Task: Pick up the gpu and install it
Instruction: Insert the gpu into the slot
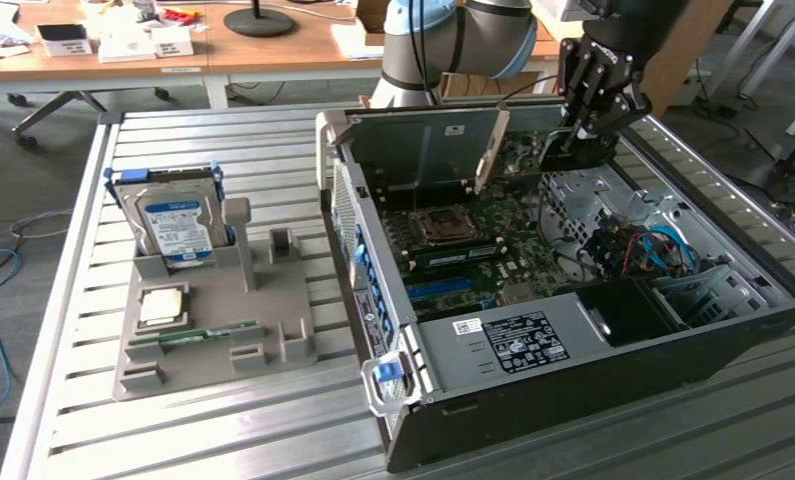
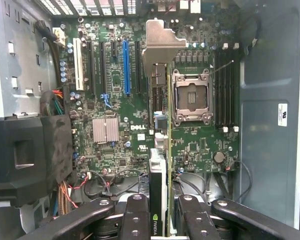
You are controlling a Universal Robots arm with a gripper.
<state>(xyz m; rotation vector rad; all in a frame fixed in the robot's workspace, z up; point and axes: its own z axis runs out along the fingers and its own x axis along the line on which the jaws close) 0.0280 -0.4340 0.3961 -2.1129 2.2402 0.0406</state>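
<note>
My gripper (image 1: 588,122) hangs over the far end of the open computer case (image 1: 571,385) and is shut on the gpu (image 1: 575,152), which hangs beneath it above the motherboard (image 1: 491,250). From the wrist, the gpu (image 2: 160,165) is seen edge-on: a green board edge, a black cooler with a logo, and a silver bracket (image 2: 161,42) at its far end. My fingers (image 2: 137,207) clamp it from both sides, the gripper (image 2: 161,202) centred on the card. The card floats above the board between the blue slot (image 2: 126,67) and the CPU socket (image 2: 191,97), clear of both.
A grey holder tray (image 1: 217,320) at the exterior view's left carries a hard drive (image 1: 177,225), a CPU chip (image 1: 161,305) and a RAM stick (image 1: 197,336). Bundled cables (image 1: 637,250) lie behind a silver-grey power supply (image 1: 531,345) at the case's near end. Everything rests on a slatted metal table (image 1: 170,435).
</note>
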